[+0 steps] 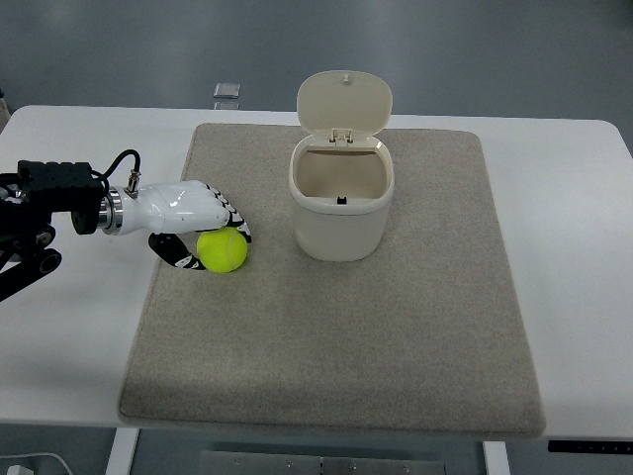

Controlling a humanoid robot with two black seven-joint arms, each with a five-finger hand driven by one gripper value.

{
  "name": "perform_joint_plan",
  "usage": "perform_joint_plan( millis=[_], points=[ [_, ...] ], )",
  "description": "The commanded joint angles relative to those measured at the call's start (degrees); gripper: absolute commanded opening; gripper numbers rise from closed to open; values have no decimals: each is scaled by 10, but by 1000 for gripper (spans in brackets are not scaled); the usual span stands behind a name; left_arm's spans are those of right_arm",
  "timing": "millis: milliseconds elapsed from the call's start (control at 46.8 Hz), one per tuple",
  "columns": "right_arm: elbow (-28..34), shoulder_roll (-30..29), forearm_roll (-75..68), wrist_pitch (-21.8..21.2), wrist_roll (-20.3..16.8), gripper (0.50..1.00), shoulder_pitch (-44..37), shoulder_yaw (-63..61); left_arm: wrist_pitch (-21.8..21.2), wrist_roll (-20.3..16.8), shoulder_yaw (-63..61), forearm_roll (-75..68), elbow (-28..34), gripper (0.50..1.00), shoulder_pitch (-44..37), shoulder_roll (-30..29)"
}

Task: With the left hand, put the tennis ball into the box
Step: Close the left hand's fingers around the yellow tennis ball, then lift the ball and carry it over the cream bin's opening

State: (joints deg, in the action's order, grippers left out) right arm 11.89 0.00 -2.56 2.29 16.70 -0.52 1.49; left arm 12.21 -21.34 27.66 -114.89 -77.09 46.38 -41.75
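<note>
A yellow-green tennis ball (223, 250) lies on the grey mat (336, 336), left of the box. The box (341, 205) is a cream bin with its lid flipped open upright at the back; its inside looks empty. My left hand (203, 230) comes in from the left edge and sits against the ball, fingers curled over its top and thumb under its left side. The ball still rests on the mat. The right arm does not show.
The mat lies on a white table (574, 198). A small grey object (227, 91) sits at the table's far edge. The arm's black wrist housing (49, 193) and cable lie over the table's left side.
</note>
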Motion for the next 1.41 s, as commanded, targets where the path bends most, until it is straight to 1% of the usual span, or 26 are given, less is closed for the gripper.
perform_joint_plan(
  millis=[0,107,192,235,278,321,427,513,577,748,940,1111,1218,1389],
  points=[
    [1,0,0,0,0,940,0,0,0,0,0,0,0,780,0,0],
    [1,0,0,0,0,938,0,0,0,0,-1,0,0,771,0,0],
    [0,0,0,0,0,938,0,0,1,0,-1,-1,0,692,1,0],
    [0,0,0,0,0,938,0,0,1,0,-1,-2,0,671,1,0],
    [0,0,-1,0,0,940,0,0,1,0,-1,-2,0,660,1,-1],
    [0,0,0,0,0,938,0,0,1,0,-1,-2,0,624,1,0],
    [0,0,0,0,0,938,0,0,1,0,-1,-2,0,621,1,0],
    [0,0,0,0,0,938,0,0,1,0,0,-2,0,585,1,0],
    [1,0,0,0,0,940,0,0,1,0,1,-3,0,500,3,0],
    [0,0,0,0,0,938,0,0,1,0,4,-5,-1,500,17,-4],
    [0,0,0,0,0,938,0,0,0,-12,14,-6,-8,500,37,-11],
    [0,0,0,0,0,938,0,0,4,-12,69,-2,-31,500,58,-13],
    [1,0,0,0,0,938,0,0,6,-12,72,-2,-44,500,85,-14],
    [0,0,-1,0,0,938,0,0,6,-12,72,-9,-90,500,94,-18]
  ],
)
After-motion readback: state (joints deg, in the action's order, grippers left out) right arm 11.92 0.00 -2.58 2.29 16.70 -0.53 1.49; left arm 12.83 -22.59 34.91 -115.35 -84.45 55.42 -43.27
